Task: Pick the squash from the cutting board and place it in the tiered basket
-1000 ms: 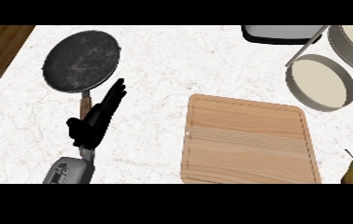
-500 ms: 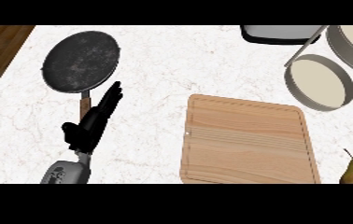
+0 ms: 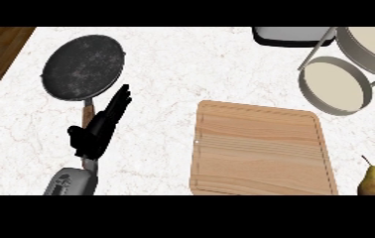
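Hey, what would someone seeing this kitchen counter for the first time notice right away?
The large wooden cutting board at lower right stands out, with nothing on it. At upper left lies a dark round frying pan, and the black left hand rests open over its handle. The tiered basket sits at upper right, and what looks like the squash peeks in at the right edge, off the board.

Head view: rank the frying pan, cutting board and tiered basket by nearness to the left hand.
1. Frying pan: upper left, its handle running under the left hand.
2. Cutting board: to the hand's right.
3. Tiered basket: far upper right.
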Tool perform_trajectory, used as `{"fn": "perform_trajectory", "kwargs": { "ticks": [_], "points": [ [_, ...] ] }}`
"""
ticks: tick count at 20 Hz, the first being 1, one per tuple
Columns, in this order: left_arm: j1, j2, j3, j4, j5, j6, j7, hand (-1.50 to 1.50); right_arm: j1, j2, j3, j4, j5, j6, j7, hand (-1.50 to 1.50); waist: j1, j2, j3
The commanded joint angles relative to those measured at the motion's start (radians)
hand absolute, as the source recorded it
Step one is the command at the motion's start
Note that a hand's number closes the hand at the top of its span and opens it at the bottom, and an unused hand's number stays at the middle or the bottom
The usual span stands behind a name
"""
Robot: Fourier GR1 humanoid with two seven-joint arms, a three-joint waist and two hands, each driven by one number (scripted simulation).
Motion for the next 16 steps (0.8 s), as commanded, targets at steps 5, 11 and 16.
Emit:
{"fn": "perform_trajectory", "kwargs": {
  "ticks": [5, 11, 16],
  "points": [
    [-0.037, 0.007, 0.031, 0.051, -0.004, -0.007, -0.021, 0.00, 0.030, -0.017, -0.088, 0.004, -0.070, -0.108, 0.010, -1.50, -0.005, 0.008, 0.004],
    [-0.005, -0.007, 0.019, 0.016, -0.001, -0.002, -0.003, 0.00, 0.048, -0.120, -0.062, -0.067, 0.032, -0.379, -0.011, -1.50, -0.006, 0.005, 0.004],
    [-0.021, 0.008, 0.032, -0.010, 0.004, -0.001, 0.034, 0.00, 0.128, -0.279, -0.163, -0.052, -0.014, -0.417, -0.107, -1.50, -0.013, 0.005, 0.005]
  ]
}}
